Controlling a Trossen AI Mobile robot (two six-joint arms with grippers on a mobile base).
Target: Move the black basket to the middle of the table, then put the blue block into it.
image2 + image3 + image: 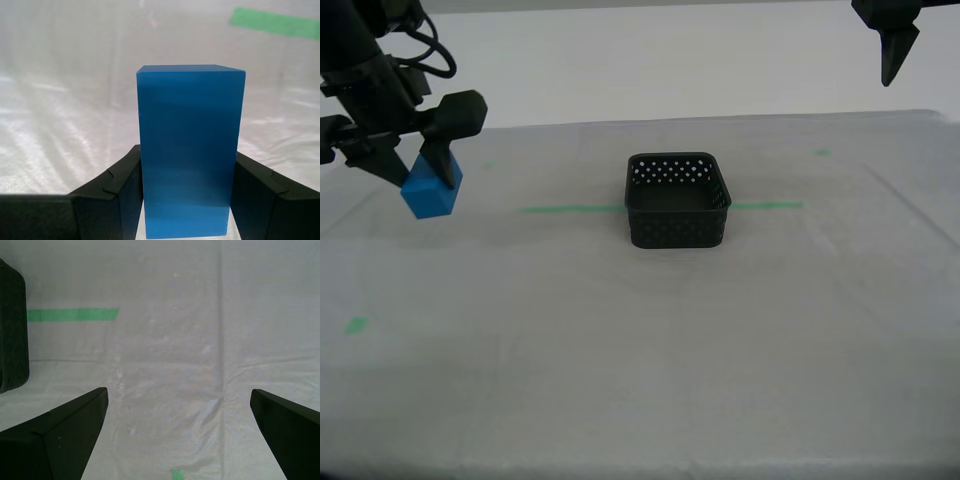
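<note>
The black basket [680, 231] stands upright and empty near the middle of the table [640, 370], on the green tape line. My second gripper [423, 177] is at the exterior view's left, shut on the blue block [430, 191] and holding it above the table. In the second wrist view the block [189, 150] sits between both fingers [120, 195]. My first gripper [891, 62] hangs high at the exterior view's right, open and empty. In the first wrist view its jaws stand wide apart, and the basket's wall [12, 330] shows at the edge.
A thin green tape line [570, 209] runs across the table on both sides of the basket. Small green tape marks lie at the front left [357, 325] and back right [822, 152]. The table's front edge runs along the bottom of the exterior view.
</note>
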